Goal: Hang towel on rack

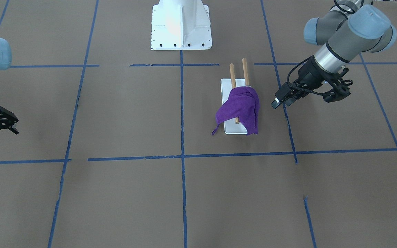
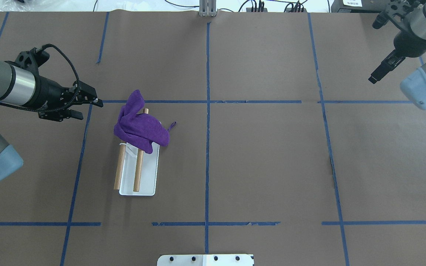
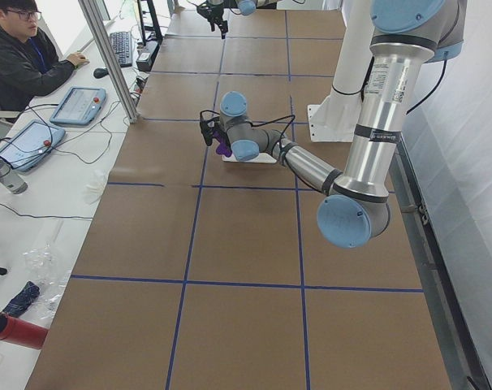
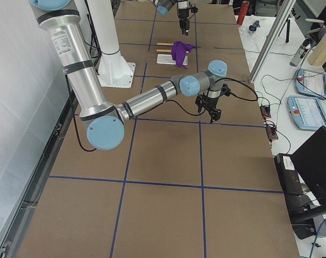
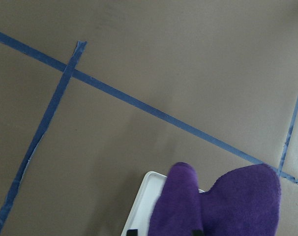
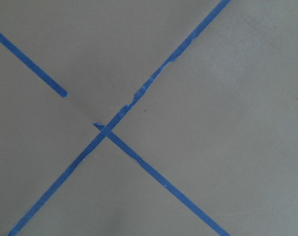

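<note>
Purple towel (image 1: 240, 106) — one — across two bars (image 1: 232, 74)

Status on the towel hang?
Left gripper open, empty, beside rack. Right gripper far off, open, empty. Towel draped over both bars. Nothing blocking.

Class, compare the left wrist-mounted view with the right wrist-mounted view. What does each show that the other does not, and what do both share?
Only the left wrist-mounted view shows the purple towel and, beside it, a white base corner of the rack. Only the right wrist-mounted view shows a ragged tape crossing, with no task object in frame. Both show the brown table marked with lines of blue tape.
</note>
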Robot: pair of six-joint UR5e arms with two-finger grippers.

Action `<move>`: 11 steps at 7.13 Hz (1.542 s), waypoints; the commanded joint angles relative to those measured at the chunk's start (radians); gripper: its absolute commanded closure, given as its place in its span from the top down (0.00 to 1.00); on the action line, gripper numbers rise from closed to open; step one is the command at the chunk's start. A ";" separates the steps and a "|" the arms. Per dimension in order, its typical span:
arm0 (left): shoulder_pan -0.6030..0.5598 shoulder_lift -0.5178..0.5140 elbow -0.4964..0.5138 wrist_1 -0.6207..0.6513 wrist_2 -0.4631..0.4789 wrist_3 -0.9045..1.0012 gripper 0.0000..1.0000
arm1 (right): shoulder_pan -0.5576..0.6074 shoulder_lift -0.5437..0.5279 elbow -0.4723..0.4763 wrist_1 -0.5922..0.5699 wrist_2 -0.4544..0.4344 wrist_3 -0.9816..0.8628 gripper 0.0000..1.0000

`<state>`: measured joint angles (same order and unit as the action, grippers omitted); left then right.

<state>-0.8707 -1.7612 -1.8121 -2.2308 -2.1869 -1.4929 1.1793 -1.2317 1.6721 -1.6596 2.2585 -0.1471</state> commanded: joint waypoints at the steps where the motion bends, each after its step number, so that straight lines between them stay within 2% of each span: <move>1: -0.048 0.107 -0.004 0.005 -0.001 0.327 1.00 | 0.121 -0.089 -0.008 -0.029 0.081 -0.002 1.00; 2: -0.107 0.171 -0.001 0.013 -0.004 0.564 1.00 | 0.182 -0.150 -0.011 -0.020 0.081 -0.023 1.00; 3: -0.179 0.208 -0.001 0.093 -0.004 0.794 1.00 | 0.245 -0.208 -0.037 -0.019 0.085 -0.125 1.00; 4: -0.270 0.227 -0.001 0.228 -0.002 1.071 1.00 | 0.293 -0.268 -0.052 -0.017 0.073 -0.184 1.00; 6: -0.501 0.227 0.017 0.497 -0.005 1.538 1.00 | 0.374 -0.383 -0.060 -0.014 0.073 -0.168 1.00; 7: -0.616 0.224 0.023 0.595 -0.011 1.604 1.00 | 0.396 -0.408 -0.048 -0.014 0.078 -0.140 1.00; 8: -0.652 0.226 0.022 0.650 -0.011 1.608 1.00 | 0.401 -0.411 -0.026 -0.014 0.076 -0.088 0.99; 10: -0.663 0.221 0.065 0.742 -0.016 1.603 1.00 | 0.401 -0.401 0.012 -0.011 0.075 0.000 1.00; 11: -0.675 0.238 0.072 0.740 -0.064 1.599 1.00 | 0.401 -0.400 0.014 -0.011 0.075 0.000 1.00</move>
<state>-1.5294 -1.5335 -1.7563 -1.5169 -2.2111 0.1082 1.5791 -1.6334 1.6761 -1.6709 2.3334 -0.1649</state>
